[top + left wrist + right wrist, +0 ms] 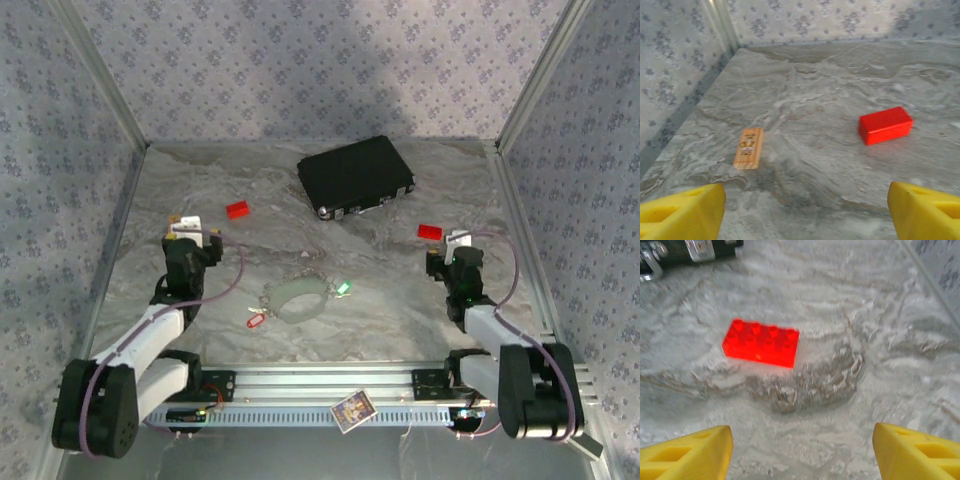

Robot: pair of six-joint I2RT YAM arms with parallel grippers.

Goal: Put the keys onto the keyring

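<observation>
Our left tool (193, 232) and right tool (455, 243) both gape empty, well apart on either side of the keyring (297, 297). The green key (342, 289) lies just right of it, the red key (255, 321) at its near-left. We judge both light, stiff and slippery: pinch the tags. The marbled counter (390, 320) is flat, walled and roomy.

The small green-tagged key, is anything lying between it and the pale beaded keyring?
Nothing visible does. In the top view, the small green-tagged key lies close beside the right edge of the pale beaded keyring, with no object between them.
</observation>
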